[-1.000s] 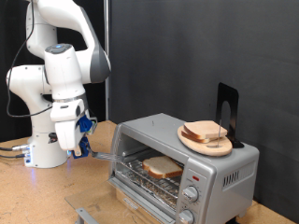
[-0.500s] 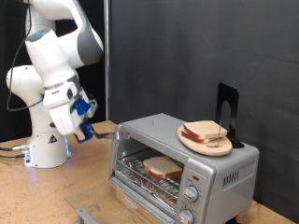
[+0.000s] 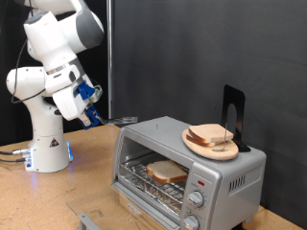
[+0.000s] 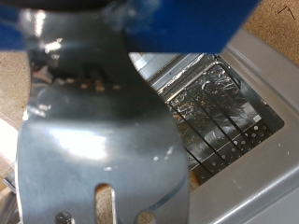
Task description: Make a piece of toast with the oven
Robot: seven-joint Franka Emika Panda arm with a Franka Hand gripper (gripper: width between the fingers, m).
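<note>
So the toaster oven [image 3: 189, 165] is sitting on the wooden counter [image 3: 58, 196] toward the 4 o'clock part of the exterior view, door hanging open, and the piece of toast [image 3: 166, 172] is lying flat on the wire rack [image 3: 161, 181] inside. It's looking pale, not browned at all. Up on the oven's roof, at about 3 o'clock, a round wooden board [image 3: 211, 145] is carrying two more bread slices [image 3: 210, 134], with a black stand [image 3: 232, 117] standing upright just behind it. Two round knobs [image 3: 197, 199] are showing on the front panel at the oven's right end.

The white arm is rising from its base [image 3: 48, 149] at 9 o'clock, and the pincer [image 3: 117, 119] is hanging in the air around 10 o'clock, just off the oven's top left corner, not touching it as far as I can see. It's got blue bits on the wrist and something thin and flat sticking out toward the oven. The fingers are holding that flat thing, a metal spatula.

The wrist view is mostly being blocked by a big shiny metal plate [image 4: 93, 140] with slots in it. Past that, the oven's open mouth [image 4: 220, 112] is showing, with rack wires over a crinkly foil-looking floor.
</note>
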